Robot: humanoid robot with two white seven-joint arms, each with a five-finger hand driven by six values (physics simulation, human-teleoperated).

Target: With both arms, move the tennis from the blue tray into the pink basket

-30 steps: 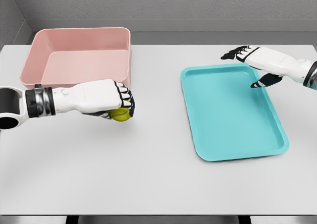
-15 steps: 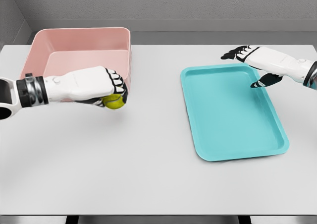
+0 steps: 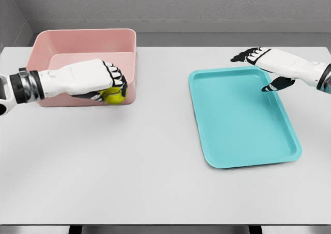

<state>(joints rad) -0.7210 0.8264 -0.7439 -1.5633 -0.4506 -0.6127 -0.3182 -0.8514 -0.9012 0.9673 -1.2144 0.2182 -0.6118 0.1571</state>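
My left hand (image 3: 106, 84) is shut on a yellow-green tennis ball (image 3: 114, 95), which shows below its curled fingers. Hand and ball hang in front of the near wall of the pink basket (image 3: 83, 37), at its right end. The blue tray (image 3: 240, 115) lies on the right of the white table with nothing in it. My right hand (image 3: 258, 68) hovers open over the tray's far right corner, fingers spread, holding nothing.
The white table (image 3: 155, 166) spreads wide between the basket and the tray and towards its front edge. A grey wall runs behind the table.
My left hand has carried the ball up and to the left, from over the bare table to the basket's near wall. The right hand has stayed in place.
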